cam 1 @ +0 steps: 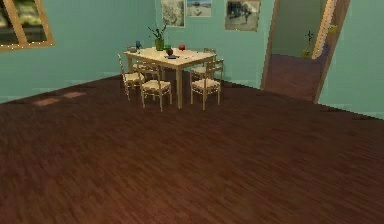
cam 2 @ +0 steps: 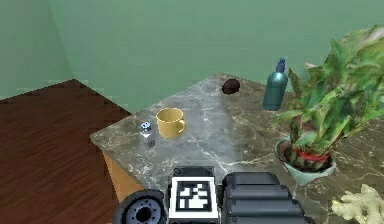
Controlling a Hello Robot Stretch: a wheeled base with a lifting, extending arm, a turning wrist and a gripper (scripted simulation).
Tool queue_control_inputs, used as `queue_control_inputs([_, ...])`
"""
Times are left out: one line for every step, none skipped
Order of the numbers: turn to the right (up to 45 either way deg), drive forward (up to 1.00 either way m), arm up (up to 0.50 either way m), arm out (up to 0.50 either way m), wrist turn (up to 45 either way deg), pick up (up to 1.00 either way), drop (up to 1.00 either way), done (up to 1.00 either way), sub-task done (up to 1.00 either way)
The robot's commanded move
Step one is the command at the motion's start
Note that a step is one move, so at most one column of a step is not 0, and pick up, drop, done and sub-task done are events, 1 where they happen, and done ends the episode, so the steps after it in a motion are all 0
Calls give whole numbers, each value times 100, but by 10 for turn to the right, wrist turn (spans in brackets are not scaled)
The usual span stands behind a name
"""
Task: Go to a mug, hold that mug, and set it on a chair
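Near the bench's [cam 2: 222, 128] left edge sits the mug [cam 2: 170, 122], shaker [cam 2: 147, 131] just beside; extend straight, miss that shaker. Jaws' state, can't tell.

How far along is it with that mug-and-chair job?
Looks done: getting to a mug. The yellow mug stands on the marble counter right beside the robot. In hand: reaching for the mug. The gripper sits low at the counter's near edge, and I cannot tell whether it holds anything. Left: lifting the mug, then carrying it to a chair at the far dining table.
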Motion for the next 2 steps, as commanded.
queue_control_inputs([0,0,0,30,0,0,0,0,0])
queue_control_inputs([0,0,0,0,450,0,0,0,0])
